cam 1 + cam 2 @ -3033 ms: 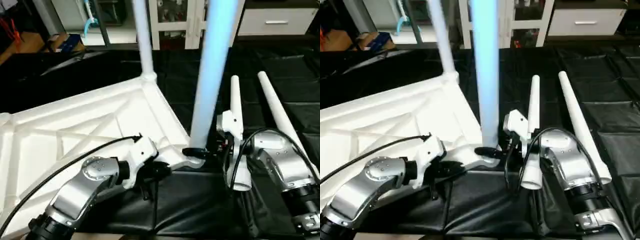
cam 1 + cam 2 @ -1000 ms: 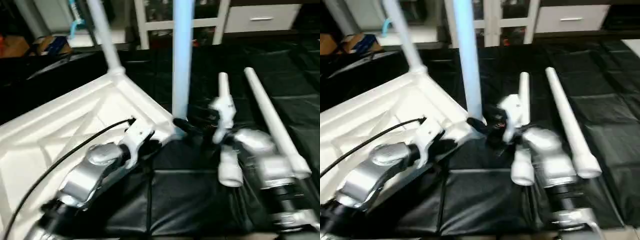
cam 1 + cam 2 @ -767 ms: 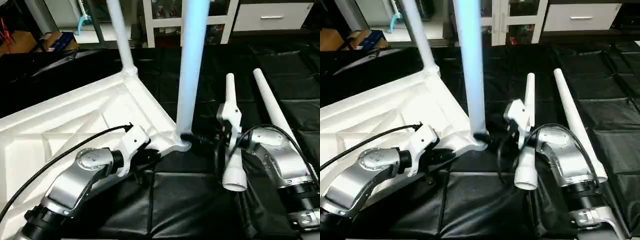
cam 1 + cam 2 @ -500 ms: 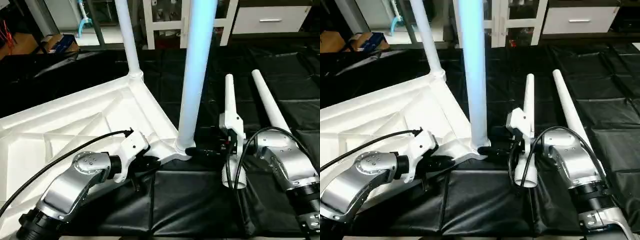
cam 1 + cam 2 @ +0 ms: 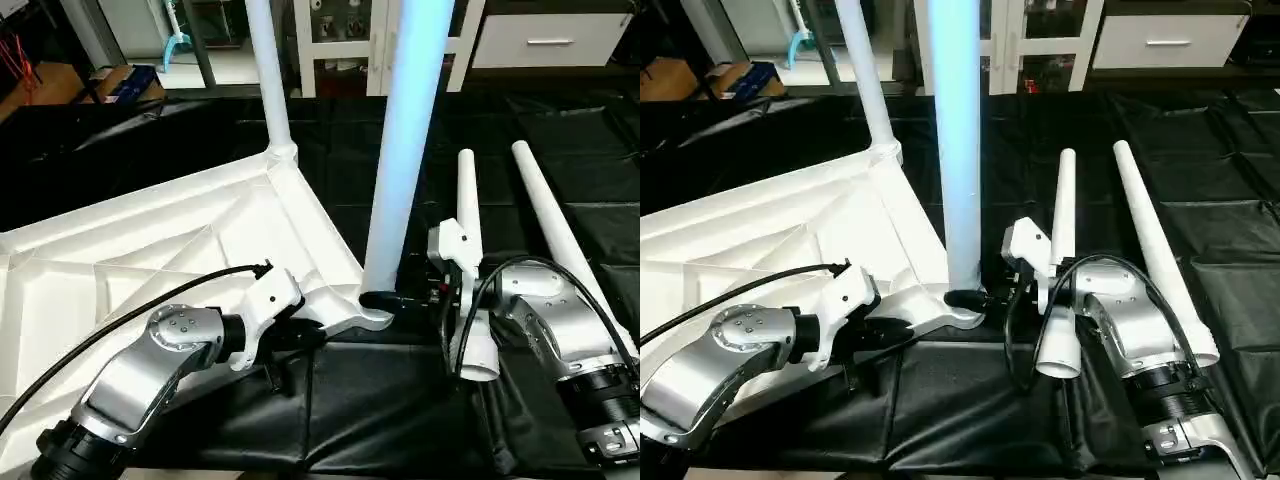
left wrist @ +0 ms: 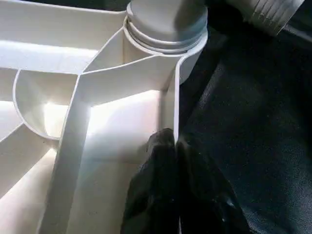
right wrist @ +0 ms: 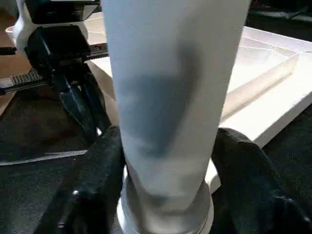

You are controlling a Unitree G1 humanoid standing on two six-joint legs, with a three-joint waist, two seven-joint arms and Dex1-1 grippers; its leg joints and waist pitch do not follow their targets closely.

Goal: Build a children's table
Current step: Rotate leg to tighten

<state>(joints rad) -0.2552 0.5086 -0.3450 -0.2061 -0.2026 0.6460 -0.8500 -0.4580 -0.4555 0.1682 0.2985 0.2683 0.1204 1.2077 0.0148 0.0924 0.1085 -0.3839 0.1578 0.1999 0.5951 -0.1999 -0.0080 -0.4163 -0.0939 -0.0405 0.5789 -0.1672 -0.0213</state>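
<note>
Tabletop (image 5: 150, 250) lies underside up on black mat (image 5: 400, 420); its near rim is pinched between the closed fingers of the left gripper (image 6: 173, 161), likely to steady it. Two legs stand socketed: far leg (image 5: 268, 70), near leg (image 5: 405, 140). The near leg's base sits between the right gripper (image 7: 165, 161) fingers, which flank it on both sides; actual contact cannot be told. Probably seating the leg. Two spare legs (image 5: 545, 215) lie beyond that gripper. Cabinets (image 5: 545, 40) are seen behind.

right pincer (image 7: 165, 195) has narrowed around the upright leg (image 5: 400, 180).
</note>
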